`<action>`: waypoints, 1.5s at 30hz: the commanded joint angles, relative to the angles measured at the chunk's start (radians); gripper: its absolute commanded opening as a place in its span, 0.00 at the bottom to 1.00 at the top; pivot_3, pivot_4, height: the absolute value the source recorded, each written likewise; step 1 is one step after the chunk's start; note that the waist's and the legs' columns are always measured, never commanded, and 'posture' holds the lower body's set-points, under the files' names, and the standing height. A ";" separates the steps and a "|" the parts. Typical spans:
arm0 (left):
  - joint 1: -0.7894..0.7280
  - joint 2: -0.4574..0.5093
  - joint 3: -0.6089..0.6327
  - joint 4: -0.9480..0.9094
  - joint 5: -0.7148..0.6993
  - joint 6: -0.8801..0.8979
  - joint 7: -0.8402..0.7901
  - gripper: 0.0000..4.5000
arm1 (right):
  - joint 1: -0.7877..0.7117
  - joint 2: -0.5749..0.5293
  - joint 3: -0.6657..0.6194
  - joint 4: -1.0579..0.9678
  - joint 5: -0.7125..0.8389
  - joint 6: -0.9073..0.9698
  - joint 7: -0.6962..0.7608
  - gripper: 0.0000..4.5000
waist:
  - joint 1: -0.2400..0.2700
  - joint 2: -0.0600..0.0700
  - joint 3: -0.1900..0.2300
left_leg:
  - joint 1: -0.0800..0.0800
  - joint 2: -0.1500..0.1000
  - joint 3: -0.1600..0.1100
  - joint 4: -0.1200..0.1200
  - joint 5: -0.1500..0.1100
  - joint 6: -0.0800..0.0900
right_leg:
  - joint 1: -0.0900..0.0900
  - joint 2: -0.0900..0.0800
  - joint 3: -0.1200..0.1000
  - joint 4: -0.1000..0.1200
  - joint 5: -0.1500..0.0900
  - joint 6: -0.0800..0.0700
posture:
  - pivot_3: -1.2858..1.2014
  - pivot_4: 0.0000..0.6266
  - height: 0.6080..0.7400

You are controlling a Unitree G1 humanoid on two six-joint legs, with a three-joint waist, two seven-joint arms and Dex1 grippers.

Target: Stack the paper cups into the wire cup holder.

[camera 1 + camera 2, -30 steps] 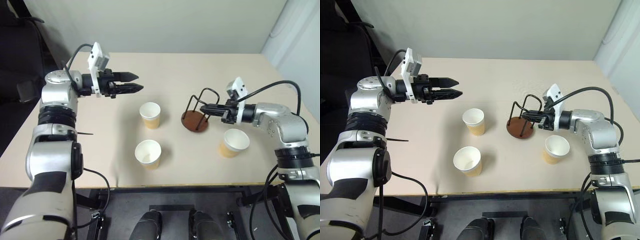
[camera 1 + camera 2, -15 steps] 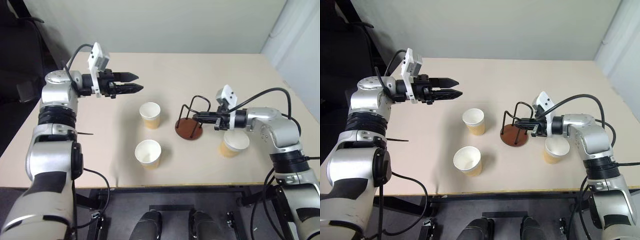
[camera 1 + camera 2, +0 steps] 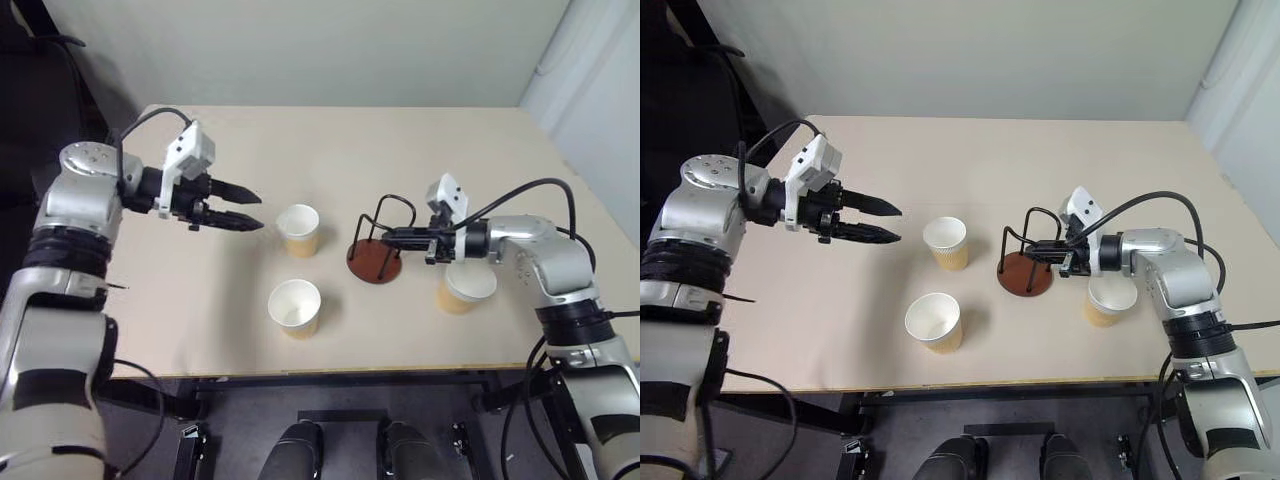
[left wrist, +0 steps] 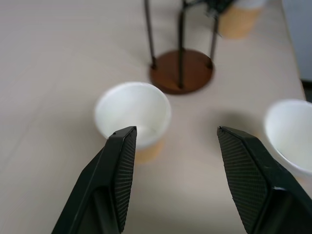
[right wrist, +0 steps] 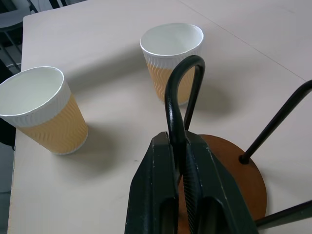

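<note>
Wire cup holder (image 3: pixel 376 252) loop pinched by R claw (image 3: pixel 388 236); L claw (image 3: pixel 250 212) open.

Three paper cups on one table (image 3: pixel 400 140): one cup (image 3: pixel 299 230) at centre frame, a second cup (image 3: pixel 295 308) just below it toward lower centre, a third cup (image 3: pixel 466 287) at right of centre. One wire cup holder (image 3: pixel 375 262) sits between the centre cup and the right one; it has one round brown base and at least three black wire uprights, exact wire count hard to tell. Two grippers: left gripper (image 3: pixel 240 208) at left of centre, right gripper (image 3: pixel 392 235) at right of centre. No cup is in the holder, so zero are stacked.
</note>
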 commanded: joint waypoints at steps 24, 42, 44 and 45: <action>-0.008 0.003 -0.058 -0.065 -0.127 0.020 -0.038 0.62 | -0.066 -0.036 -0.067 0.026 -0.003 0.000 0.016 0.78 | -0.001 0.000 0.000 | 0.000 0.000 0.000 0.000 0.002 -0.004 | -0.003 0.000 0.000 0.007 -0.003 -0.005 | 0.52 0.24 1.00; -0.105 -0.056 -0.038 0.113 -0.019 -0.017 -0.038 0.62 | -0.055 -0.193 -0.361 -0.197 0.247 0.301 -0.100 0.78 | 0.001 0.000 0.000 | 0.000 0.000 0.000 -0.002 0.002 -0.005 | -0.004 0.000 0.000 0.007 -0.005 -0.005 | 0.52 0.24 1.00; -0.115 -0.057 -0.047 0.127 -0.011 -0.036 -0.038 0.62 | -0.049 -0.219 -0.370 -0.227 0.269 0.330 -0.105 0.78 | 0.002 0.000 0.000 | 0.000 0.000 0.000 -0.003 0.002 -0.005 | -0.004 0.000 0.000 0.007 -0.006 -0.004 | 0.52 0.24 1.00; -0.125 -0.060 -0.048 0.143 0.000 -0.053 -0.038 0.62 | -0.042 -0.238 -0.371 -0.242 0.277 0.340 -0.102 0.78 | 0.002 0.000 0.000 | 0.000 0.000 0.000 -0.003 0.002 -0.005 | -0.004 0.000 0.000 0.007 -0.007 -0.004 | 0.52 0.24 1.00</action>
